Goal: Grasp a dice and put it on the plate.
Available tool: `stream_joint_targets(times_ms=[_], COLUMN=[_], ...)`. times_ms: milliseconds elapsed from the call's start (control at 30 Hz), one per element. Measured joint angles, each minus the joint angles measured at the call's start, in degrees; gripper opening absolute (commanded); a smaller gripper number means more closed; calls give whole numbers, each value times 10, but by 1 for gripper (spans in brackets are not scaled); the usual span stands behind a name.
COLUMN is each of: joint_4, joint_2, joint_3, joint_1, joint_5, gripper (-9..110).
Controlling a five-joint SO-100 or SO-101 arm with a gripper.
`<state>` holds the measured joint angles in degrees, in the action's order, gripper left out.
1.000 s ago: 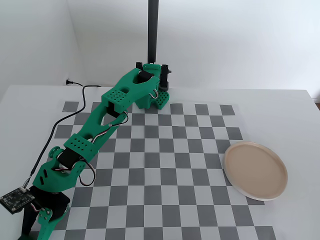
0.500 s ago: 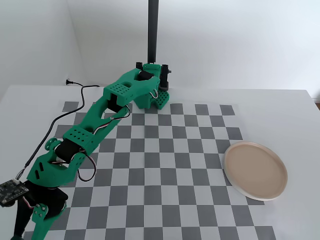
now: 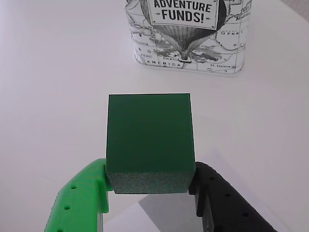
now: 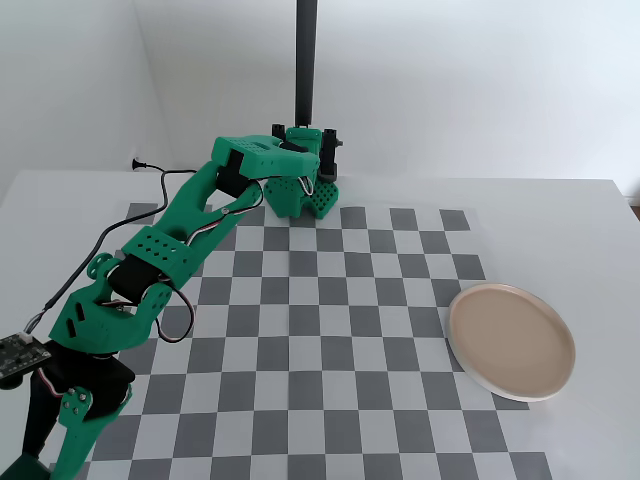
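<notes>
In the wrist view the dice (image 3: 148,140), a plain dark green cube, is clamped between my gripper's (image 3: 150,178) bright green finger (image 3: 82,198) on the left and black finger (image 3: 222,203) on the right. In the fixed view the arm stretches from its base to the lower left, and the gripper (image 4: 50,440) hangs over the white table beside the mat's near left corner. I cannot make out the dice there. The beige-pink plate (image 4: 512,340) lies empty at the mat's right edge, far from the gripper.
A printed tin reading "ADVENTURE FUNDS!" (image 3: 188,34) stands on the white table ahead of the gripper. The checkered mat (image 4: 330,330) covers the table's middle. A black pole (image 4: 305,60) rises behind the arm's base (image 4: 300,185). A cable (image 4: 165,175) runs at the back left.
</notes>
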<state>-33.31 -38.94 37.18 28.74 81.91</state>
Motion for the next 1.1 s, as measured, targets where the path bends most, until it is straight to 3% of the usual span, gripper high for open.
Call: stream_joint_targets(times_ms=[1100], joint_4=[76], joint_2=[-399], joint_3=[459], joint_1=[-110], joint_5=[-11], gripper=[-4])
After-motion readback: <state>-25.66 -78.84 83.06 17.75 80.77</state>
